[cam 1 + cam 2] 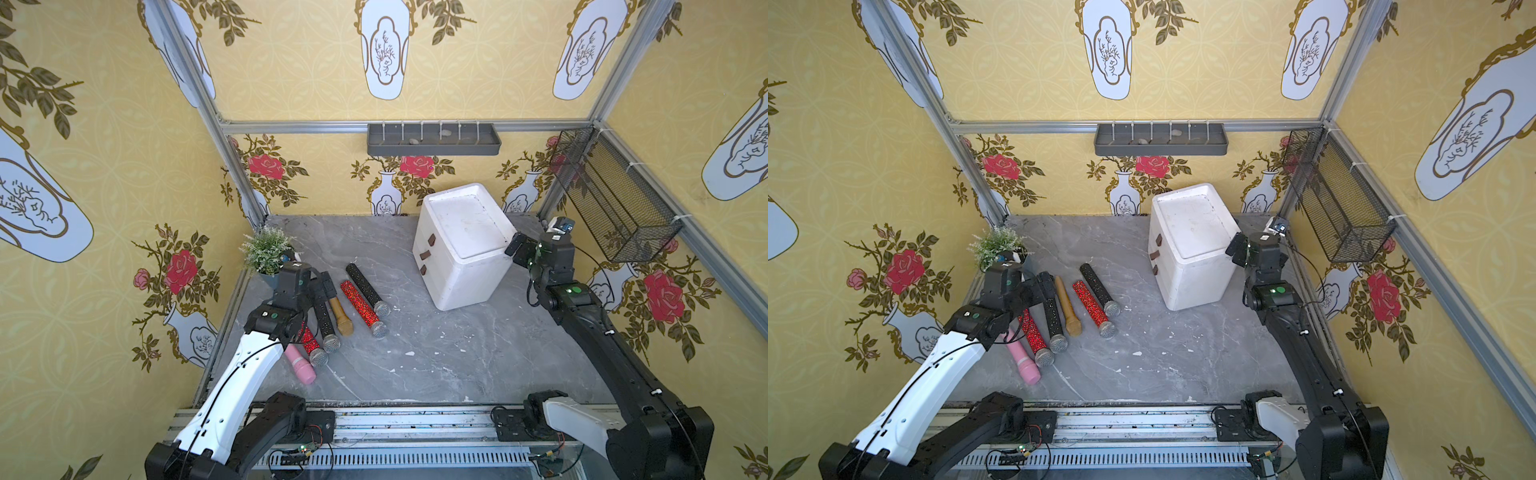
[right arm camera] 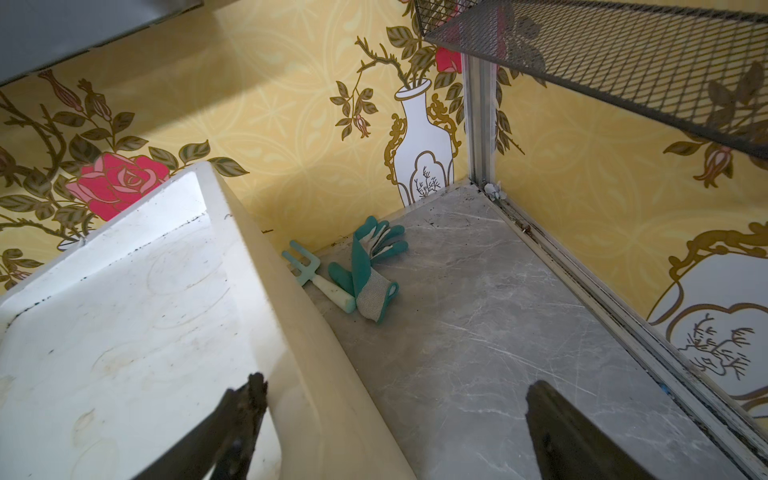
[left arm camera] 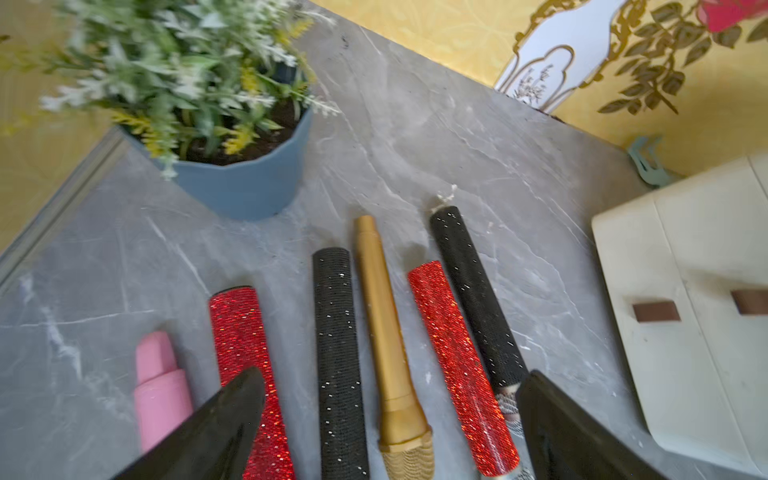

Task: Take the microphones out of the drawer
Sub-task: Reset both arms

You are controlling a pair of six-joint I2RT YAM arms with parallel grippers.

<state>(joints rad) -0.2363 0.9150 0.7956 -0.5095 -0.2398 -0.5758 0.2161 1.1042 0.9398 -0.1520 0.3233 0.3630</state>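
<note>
in both top views, six microphones [image 1: 360, 306] [image 1: 1093, 307] lie side by side on the grey table [image 1: 436, 357], all outside the white drawer box [image 1: 465, 257], whose drawers look shut. the left gripper [image 1: 324, 287] is over the handle ends of the row, fingers spread wide, gripping nothing. the right gripper [image 1: 515, 248] is at the box's upper edge, also spread wide and empty.

left wrist view: the fingers [image 3: 224, 419] stand far apart above the pink, red, black and gold microphones, none clasped. a potted plant [image 3: 245, 183] stands just past the handles.

right wrist view: the fingers [image 2: 569, 432] are spread wide, one over the box's top, one over bare table. whether either touches the box i cannot tell. a glove [image 2: 365, 266] and a garden fork [image 2: 320, 279] lie beyond the box.
</note>
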